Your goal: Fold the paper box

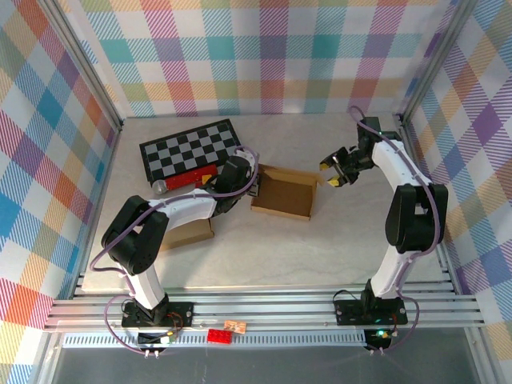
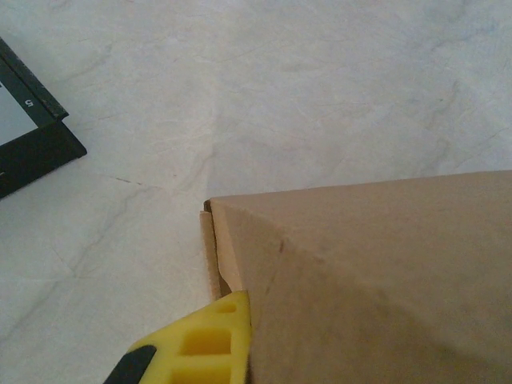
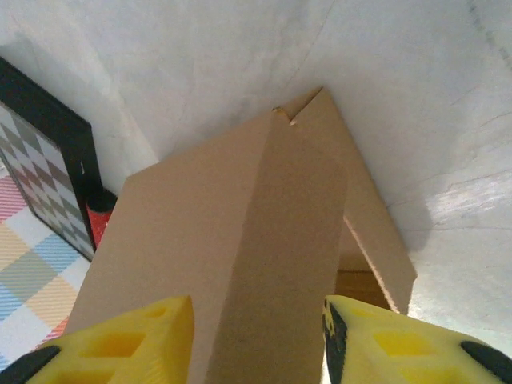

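Paper box (image 1: 282,192) flap, right fingers (image 3: 128,340) astride

Pale marbled table (image 1: 344,256) under me. On it: brown paper box (image 1: 282,196) mid-field; checkerboard (image 1: 188,148) far left (red object (image 1: 188,179) at its near edge, contact unclear); flat cardboard sheet (image 1: 190,234) on my near left.

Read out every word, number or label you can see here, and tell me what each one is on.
"5": a small pale digit on the dark border of the checkerboard, seen in the left wrist view; it is faint, so the reading is not certain.
Cardboard box: no print visible.
Red object beside the board: any lettering is too small to read.
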### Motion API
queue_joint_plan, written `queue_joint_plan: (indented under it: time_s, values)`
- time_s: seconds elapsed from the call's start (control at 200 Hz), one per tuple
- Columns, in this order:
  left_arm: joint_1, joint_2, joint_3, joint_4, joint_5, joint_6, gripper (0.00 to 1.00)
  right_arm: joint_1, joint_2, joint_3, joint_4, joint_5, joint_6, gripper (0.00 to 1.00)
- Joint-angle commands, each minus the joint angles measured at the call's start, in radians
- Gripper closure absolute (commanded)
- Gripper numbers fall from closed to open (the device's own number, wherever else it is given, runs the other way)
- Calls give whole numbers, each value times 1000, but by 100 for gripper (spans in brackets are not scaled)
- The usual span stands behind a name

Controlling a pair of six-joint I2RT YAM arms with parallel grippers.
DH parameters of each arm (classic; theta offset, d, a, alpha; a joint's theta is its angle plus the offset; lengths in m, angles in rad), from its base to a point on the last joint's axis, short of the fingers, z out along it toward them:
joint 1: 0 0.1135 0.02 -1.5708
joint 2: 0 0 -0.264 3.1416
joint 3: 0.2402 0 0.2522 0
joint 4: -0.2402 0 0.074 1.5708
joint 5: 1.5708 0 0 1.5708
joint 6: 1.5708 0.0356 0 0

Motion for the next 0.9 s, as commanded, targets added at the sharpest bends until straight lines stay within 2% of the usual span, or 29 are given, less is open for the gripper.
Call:
queue_joint_plan:
  time_s: [0.0, 0.24, 0.44, 0.625, 0.8, 0.895]
  values:
    - [-14, 17, 25, -9, 4, -9, 99, 11, 0, 21, 16, -100, 14, 54]
    - [-17, 22, 41, -15, 10, -25, 99, 35, 19, 1, 37, -150, 39, 57]
    - [-16, 37, 140, -120, 41, -93, 99, 40, 2, -7, 59, -154, 75, 56]
    - [-17, 36, 147, -132, 46, -126, 100, 39, 5, -14, 63, -167, 93, 57]
    - [-16, 36, 158, -162, 32, -116, 100, 6, -16, 24, -53, -52, -16, 55]
    - [-15, 39, 161, -165, 32, -107, 100, -20, -16, 19, -97, -33, -66, 53]
